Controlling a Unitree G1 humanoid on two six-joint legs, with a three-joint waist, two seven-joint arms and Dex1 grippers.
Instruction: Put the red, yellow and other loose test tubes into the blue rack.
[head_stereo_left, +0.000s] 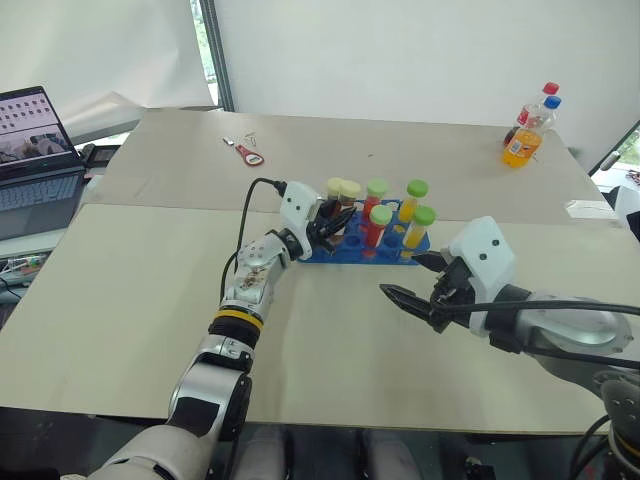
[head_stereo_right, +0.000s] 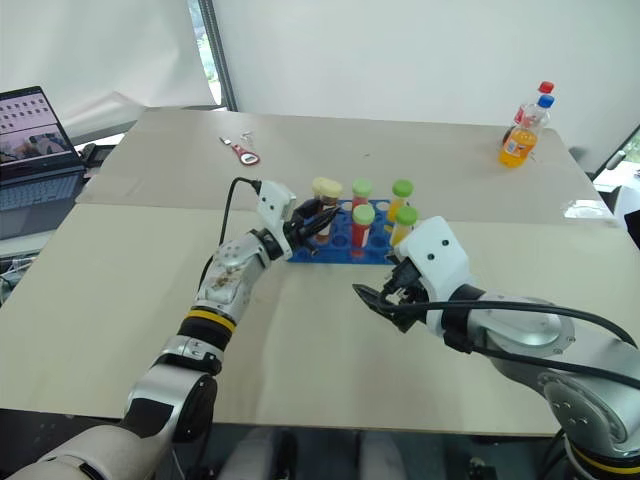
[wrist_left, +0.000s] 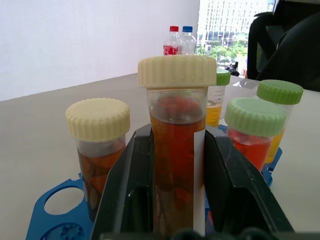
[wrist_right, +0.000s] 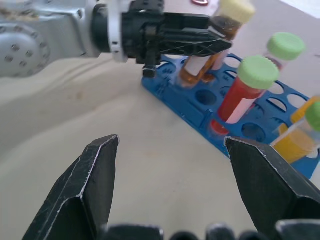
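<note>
My left gripper (head_stereo_left: 333, 222) is shut on a loose test tube (wrist_left: 176, 150) with brown liquid, a cream cap and a white label. It holds the tube tilted at the left end of the blue rack (head_stereo_left: 340, 250), lower end down at the rack's holes. A second cream-capped brown tube (wrist_left: 98, 135) stands in the rack beside it. Several green-capped tubes stand there too, among them a red one (head_stereo_left: 376, 226) and a yellow one (head_stereo_left: 420, 228). My right gripper (head_stereo_left: 402, 276) hovers open and holds nothing, in front of the rack's right end.
An orange-drink bottle (head_stereo_left: 524, 135) with a blue cap stands at the far right of the table, a red-capped bottle behind it. A small red tool (head_stereo_left: 248, 153) lies far left of centre. A laptop (head_stereo_left: 35, 140) sits off the table's left edge.
</note>
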